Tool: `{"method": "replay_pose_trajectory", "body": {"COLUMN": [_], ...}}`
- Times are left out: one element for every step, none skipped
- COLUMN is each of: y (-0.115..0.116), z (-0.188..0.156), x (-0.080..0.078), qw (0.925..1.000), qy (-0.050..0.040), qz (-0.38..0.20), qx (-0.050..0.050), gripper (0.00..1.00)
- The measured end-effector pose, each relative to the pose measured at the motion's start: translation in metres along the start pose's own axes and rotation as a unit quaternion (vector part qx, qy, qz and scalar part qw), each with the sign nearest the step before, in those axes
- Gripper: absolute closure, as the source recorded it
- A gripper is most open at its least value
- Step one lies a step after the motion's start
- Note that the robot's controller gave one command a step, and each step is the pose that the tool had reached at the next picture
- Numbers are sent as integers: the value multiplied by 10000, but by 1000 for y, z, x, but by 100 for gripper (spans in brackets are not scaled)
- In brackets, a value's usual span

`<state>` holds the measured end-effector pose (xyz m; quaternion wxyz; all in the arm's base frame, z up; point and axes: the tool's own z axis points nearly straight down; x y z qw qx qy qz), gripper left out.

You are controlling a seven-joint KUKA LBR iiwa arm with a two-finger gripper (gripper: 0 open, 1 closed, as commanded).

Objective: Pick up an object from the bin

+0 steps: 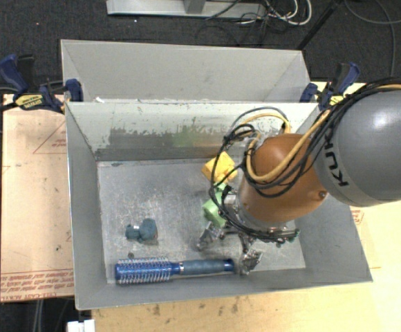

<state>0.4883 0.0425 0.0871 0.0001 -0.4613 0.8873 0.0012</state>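
Gripper (227, 250) sits low at the bin's (152, 185) five o'clock, fingers wide and empty, just beside the blue hairbrush's (166, 269) handle, apparently poised to close.

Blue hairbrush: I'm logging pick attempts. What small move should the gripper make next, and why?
Probably shift slightly toward the handle and lower onto it. The gripper stands open beside the blue hairbrush, at its handle end, not yet round it, and the handle lies clear of the green piece.
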Motion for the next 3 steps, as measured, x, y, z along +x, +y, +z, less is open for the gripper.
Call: {"method": "replay_pose_trajectory", "body": {"y": [12,10,0], "z": [-3,-2,-120], "x": [-64,-60,-36], "qw": [9999,9999,9998], "qy": [-27,-17,-37], "qz": [-161,-109,-166], "qx": [8,12,51], "gripper": [0,100,100]}}
